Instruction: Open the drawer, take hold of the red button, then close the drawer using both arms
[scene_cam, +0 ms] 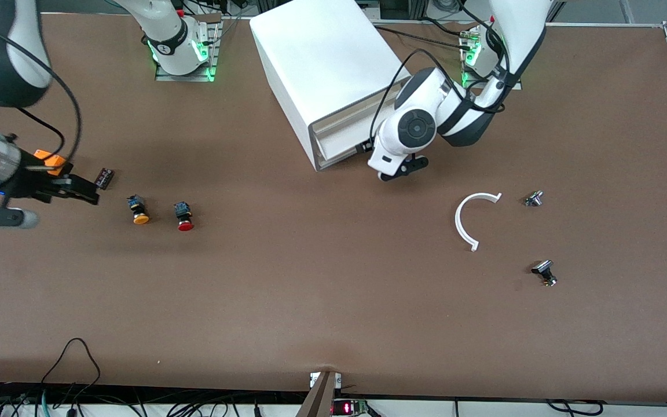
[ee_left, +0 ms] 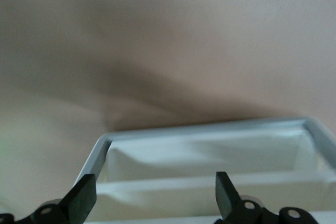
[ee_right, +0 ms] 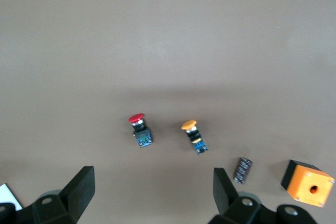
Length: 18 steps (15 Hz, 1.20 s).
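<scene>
Nearest to the front camera lies a small black and metal part (scene_cam: 543, 273) on the brown table (scene_cam: 333, 313), toward the left arm's end. A little farther from the camera are a white curved plastic piece (scene_cam: 472, 219) and a small silver part (scene_cam: 534, 198).

Close above these things, the left gripper (scene_cam: 398, 169) is at the front of the white cabinet (scene_cam: 325, 75). In the left wrist view its two black fingers (ee_left: 81, 199) are spread wide, with nothing between them, and they point at the cream drawer fronts (ee_left: 210, 190) inside the grey frame of the cabinet. The drawer (scene_cam: 342, 124) looks closed, flush with the front. I cannot tell if the fingers touch the drawer front.

The right gripper (scene_cam: 76, 190) hangs over the table at the right arm's end, well apart from the cabinet. Its fingers (ee_right: 79, 188) are also spread wide and they hold nothing. Just beside this gripper, on the table, are an orange box (scene_cam: 50, 160) and a small dark cylinder (scene_cam: 105, 178). A bit more away from the gripper, toward the middle of the table, lies the orange-capped button (scene_cam: 138, 210) on its side, and near it, one step farther from the gripper, lies the button (scene_cam: 183, 216) with the red cap, also on its side. Both caps point toward the front camera. In the right wrist view the red button (ee_right: 139, 129) is seen in the gap between the fingers, but well apart from them, and nothing touches it.
</scene>
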Tool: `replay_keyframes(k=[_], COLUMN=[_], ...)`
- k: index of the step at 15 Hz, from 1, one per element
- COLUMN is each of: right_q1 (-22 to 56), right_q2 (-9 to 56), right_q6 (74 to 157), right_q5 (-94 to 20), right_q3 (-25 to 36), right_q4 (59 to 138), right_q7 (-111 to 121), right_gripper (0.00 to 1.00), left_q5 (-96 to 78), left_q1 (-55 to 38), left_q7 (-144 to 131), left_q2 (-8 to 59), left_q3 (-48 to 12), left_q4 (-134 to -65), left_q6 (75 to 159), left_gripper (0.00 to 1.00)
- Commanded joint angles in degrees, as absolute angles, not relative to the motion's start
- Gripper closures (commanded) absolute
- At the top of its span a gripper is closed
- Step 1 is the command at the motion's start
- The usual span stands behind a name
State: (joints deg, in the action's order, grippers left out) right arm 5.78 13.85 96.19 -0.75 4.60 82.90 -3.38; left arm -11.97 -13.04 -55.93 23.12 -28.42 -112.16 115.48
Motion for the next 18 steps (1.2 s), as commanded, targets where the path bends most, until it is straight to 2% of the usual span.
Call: replay_keyframes(k=[1,5,9,13,18], right_q1=[5.01,5.01,5.01,5.01,5.01], right_q2=[11.87,9.94,4.75,4.66,4.48], right_q6=[91.59,91.06,91.84,92.37,92.72], right_q5=[1.22,2.37,1.85,1.05,-0.17], right_q3=[4.65,4.83,6.41,6.86,7.65], right_q4=[82.27,83.31,90.25,90.61,91.58], right_q7=[-2.9,-0.88,-1.76,-1.06,-0.62], right_gripper=[0.0,0.0,0.0,0.0,0.0], left_q5=[-13.8,-13.89,-14.06,-15.47,-14.15], left_q1=[-12.83,-12.74,-12.66,-12.66,-9.15], left_q7=[-55.55,-55.11,-55.28,-55.11,-54.93], left_q2=[21.0,21.18,21.01,21.18,21.09], left_q3=[-30.15,-30.15,-30.32,-31.99,-30.24], left_q4=[-115.22,-115.31,-115.31,-116.02,-114.26], left_q6=[114.08,114.08,114.0,113.73,117.13], left_gripper=[0.0,0.0,0.0,0.0,0.0])
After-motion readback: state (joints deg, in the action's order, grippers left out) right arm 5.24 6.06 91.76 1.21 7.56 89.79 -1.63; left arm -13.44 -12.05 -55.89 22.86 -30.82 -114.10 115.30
